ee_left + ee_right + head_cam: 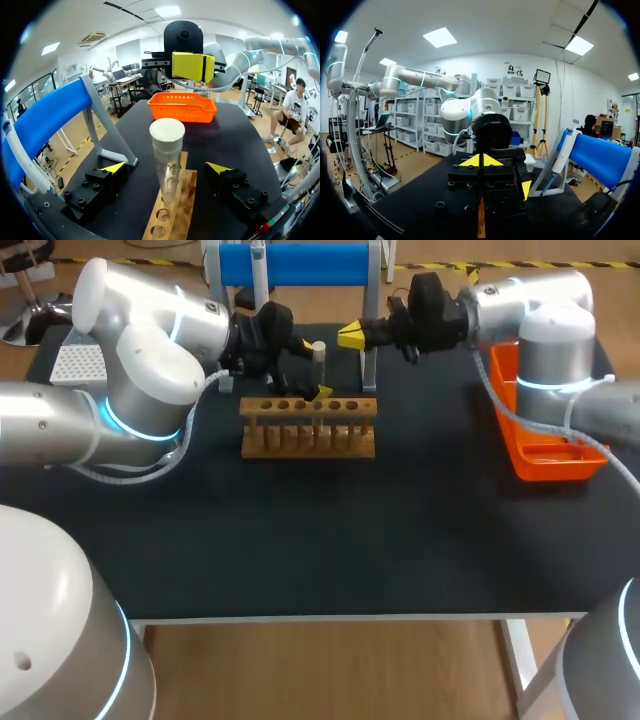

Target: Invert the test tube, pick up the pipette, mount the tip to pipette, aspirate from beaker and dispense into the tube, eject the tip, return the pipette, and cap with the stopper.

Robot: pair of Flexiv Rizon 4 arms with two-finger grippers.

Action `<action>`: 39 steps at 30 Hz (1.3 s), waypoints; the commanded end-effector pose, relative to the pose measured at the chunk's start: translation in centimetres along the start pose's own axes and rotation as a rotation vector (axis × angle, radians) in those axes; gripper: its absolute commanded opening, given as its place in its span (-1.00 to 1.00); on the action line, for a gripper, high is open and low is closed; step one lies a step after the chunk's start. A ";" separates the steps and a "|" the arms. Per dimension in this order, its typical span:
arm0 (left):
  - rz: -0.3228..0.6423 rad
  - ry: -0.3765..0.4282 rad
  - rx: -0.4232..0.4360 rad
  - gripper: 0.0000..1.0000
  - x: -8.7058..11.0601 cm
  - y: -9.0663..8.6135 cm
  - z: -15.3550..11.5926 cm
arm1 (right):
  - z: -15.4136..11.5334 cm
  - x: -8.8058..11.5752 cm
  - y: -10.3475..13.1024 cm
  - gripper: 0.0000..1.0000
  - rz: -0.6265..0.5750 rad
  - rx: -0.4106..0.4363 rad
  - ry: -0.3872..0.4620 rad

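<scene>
A clear test tube with a white stopper on top stands upright in the wooden rack. My left gripper is open around it: in the left wrist view the tube rises between the two yellow-tipped fingers without touching either. My right gripper is shut with its yellow tips pressed together and nothing visible between them; it hangs just right of the stopper and slightly higher. In the right wrist view that gripper points toward my left arm. I see no pipette or beaker.
A blue-barred stand rises behind the rack, one leg close to my right gripper. An orange tray lies at the right edge of the table, and a white tip box sits at the back left. Black mat stretches in front of the rack.
</scene>
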State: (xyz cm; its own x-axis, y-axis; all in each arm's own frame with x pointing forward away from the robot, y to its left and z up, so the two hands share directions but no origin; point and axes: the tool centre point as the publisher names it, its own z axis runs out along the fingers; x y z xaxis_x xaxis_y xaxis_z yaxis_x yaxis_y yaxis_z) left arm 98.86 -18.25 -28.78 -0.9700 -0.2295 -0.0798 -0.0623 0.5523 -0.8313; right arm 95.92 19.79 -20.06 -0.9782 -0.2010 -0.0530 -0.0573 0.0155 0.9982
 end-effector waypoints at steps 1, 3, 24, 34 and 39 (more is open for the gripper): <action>0.000 0.004 -0.003 1.00 0.0 -0.1 -0.2 | 0.8 -0.8 0.1 -1.00 0.003 0.012 0.017; 0.000 0.004 -0.003 1.00 0.0 -0.1 -0.2 | 1.2 -1.1 0.1 -1.00 0.006 0.012 0.023; 0.000 0.004 -0.003 1.00 0.0 -0.1 -0.2 | 2.3 -1.7 -0.8 -1.00 0.119 -0.029 0.028; 0.000 0.004 -0.003 1.00 0.0 -0.1 -0.2 | 2.3 -1.5 -1.9 -1.00 0.129 0.010 0.029; 0.000 0.004 -0.003 1.00 0.0 -0.1 -0.2 | 2.2 -1.5 -2.5 -1.00 0.135 0.018 0.024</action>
State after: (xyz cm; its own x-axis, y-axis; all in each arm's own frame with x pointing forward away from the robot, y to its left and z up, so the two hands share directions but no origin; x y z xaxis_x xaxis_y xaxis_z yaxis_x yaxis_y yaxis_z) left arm 98.87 -18.25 -28.73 -0.9702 -0.2290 -0.0795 -0.0627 0.5536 -0.8305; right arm 97.00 22.32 -22.22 -0.9726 -0.2178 0.0815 0.0696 0.0616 0.9957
